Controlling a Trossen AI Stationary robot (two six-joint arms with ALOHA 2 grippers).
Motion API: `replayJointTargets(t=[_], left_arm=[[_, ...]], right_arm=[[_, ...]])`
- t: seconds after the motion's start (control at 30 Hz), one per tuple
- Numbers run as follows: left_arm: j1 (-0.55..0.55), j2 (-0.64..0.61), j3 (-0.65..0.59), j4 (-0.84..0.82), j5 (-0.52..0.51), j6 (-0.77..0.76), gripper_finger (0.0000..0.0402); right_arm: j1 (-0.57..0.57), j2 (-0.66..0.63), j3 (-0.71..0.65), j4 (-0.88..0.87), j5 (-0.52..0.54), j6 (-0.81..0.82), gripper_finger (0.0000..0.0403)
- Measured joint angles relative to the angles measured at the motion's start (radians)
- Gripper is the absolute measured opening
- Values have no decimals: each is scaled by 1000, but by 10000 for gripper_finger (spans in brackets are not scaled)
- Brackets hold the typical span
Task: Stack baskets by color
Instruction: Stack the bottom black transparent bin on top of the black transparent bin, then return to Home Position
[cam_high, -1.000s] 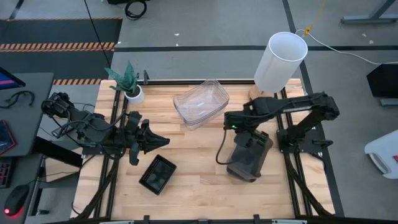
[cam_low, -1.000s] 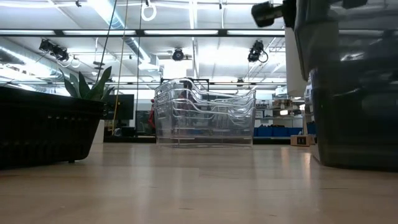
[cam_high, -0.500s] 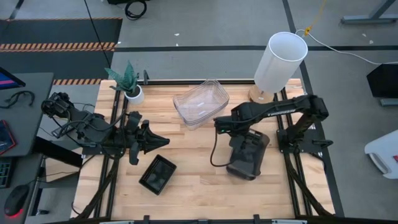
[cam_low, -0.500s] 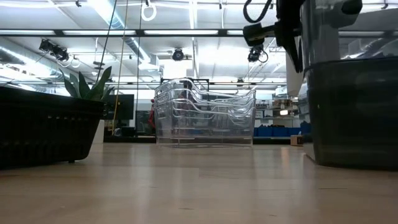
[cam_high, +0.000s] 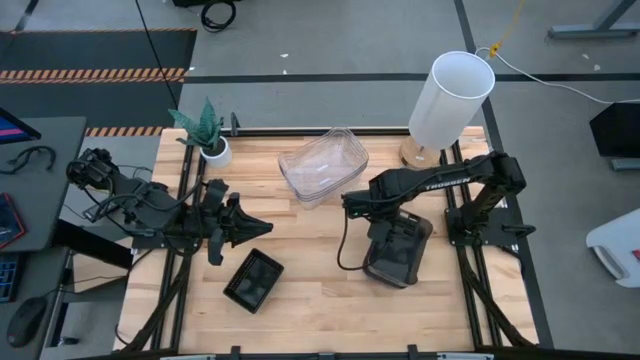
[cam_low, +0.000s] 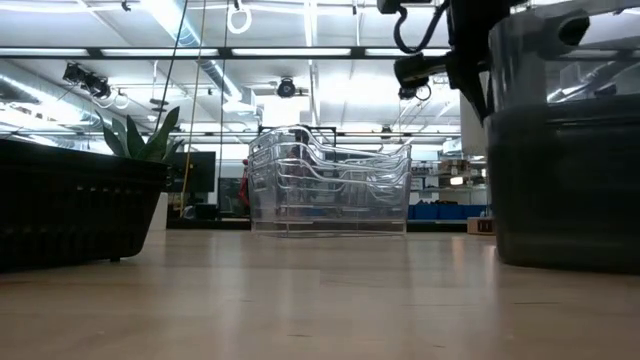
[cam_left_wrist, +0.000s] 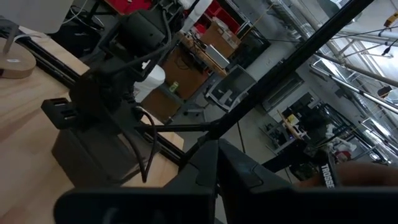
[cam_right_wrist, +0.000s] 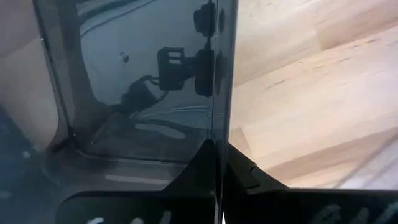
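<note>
A smoky grey basket (cam_high: 400, 250) hangs at the table's right, with my right gripper (cam_high: 383, 218) shut on it from above. In the low view its upper part (cam_low: 560, 55) shows above a darker grey basket (cam_low: 565, 190) standing on the table. A stack of clear baskets (cam_high: 322, 165) rests on its base at the far middle. One black basket (cam_high: 253, 280) lies on the table near the front left. My left gripper (cam_high: 266, 228) hovers above and beyond the black basket, shut and holding nothing. My right gripper pinches one thin side wall (cam_right_wrist: 222, 118) of the grey basket between its two fingers, at the rim. The fingers point down, one on the inner face and one on the outer. The basket hangs with its open side up, its lower part inside the grey basket beneath.
A tall white cylinder (cam_high: 450, 95) stands at the far right corner. A small potted plant (cam_high: 207, 138) stands at the far left. Bare wood lies between the black basket and the grey ones.
My right gripper has gone down and a little toward the table's left edge with the grey basket. The basket has sunk lower over the dark grey one beneath it. My left arm has kept still.
</note>
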Motion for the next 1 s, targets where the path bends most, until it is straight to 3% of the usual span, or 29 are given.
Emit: replayJointTargets(t=[0.17,0.6,0.7,1.0], left_arm=[[0,0,0,-3,0,0,19],[0,0,0,-10,-15,54,19],[0,0,0,-11,-32,54,23],[0,0,0,-18,-35,54,14]], right_arm=[[19,0,-31,73,-9,104,25],[42,-2,-31,92,-113,431,158],[28,-9,-31,102,-155,544,166],[39,-125,-23,76,-114,713,164]])
